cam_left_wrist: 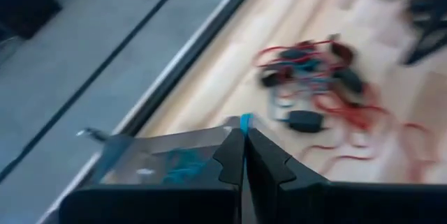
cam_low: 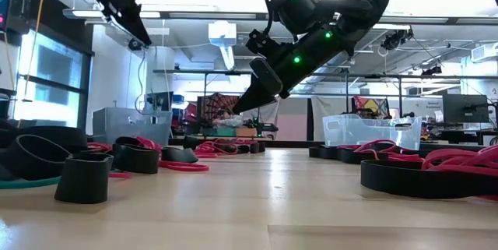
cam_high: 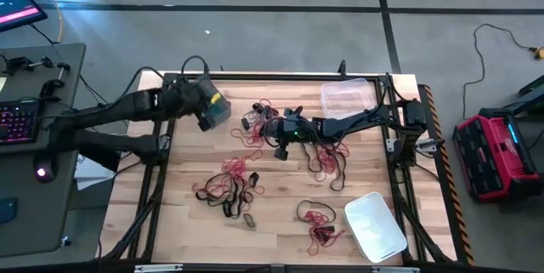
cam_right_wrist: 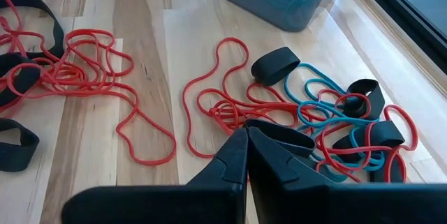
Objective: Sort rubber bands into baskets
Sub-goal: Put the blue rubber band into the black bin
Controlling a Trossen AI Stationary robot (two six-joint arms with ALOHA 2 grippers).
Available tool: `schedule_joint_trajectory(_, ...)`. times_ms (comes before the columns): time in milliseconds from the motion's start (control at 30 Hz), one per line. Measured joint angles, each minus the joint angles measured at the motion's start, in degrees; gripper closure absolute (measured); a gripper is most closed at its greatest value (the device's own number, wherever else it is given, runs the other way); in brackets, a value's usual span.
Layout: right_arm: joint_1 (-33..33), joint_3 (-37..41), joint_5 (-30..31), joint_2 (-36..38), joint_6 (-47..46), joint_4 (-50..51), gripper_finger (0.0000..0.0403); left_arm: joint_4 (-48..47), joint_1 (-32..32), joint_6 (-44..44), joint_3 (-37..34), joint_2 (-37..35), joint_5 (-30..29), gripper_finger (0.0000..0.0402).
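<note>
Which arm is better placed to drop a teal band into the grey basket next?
The left. Its tool is shut on a teal band just above the grey basket. The right tool sits low over the pile, empty.

Red, teal and black bands lie tangled flat on the wood just ahead of the shut right gripper, with looser red loops to one side. A teal band is pinched in the shut left gripper, which hangs over the grey tub; that tub holds teal bands. The clear tub sits beyond the right gripper, the whitish tub well apart.
</note>
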State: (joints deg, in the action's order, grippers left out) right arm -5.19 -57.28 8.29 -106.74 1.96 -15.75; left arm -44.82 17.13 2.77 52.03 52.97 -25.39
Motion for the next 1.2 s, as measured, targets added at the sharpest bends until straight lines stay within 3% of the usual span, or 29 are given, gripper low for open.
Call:
schedule_joint_trajectory(367, 0.0, 0.0, 0.0, 0.0, 0.0, 0.0, 0.0403, -0.4, 14.1, -7.4, 0.0, 2.9, 1.6, 0.0401)
schedule_joint_trajectory(1200, 0.0, 0.0, -0.2, 0.0, 1.0, 0.2, 0.0403, 0.6, 23.6, -9.9, 0.0, 19.1, 3.3, 0.0401)
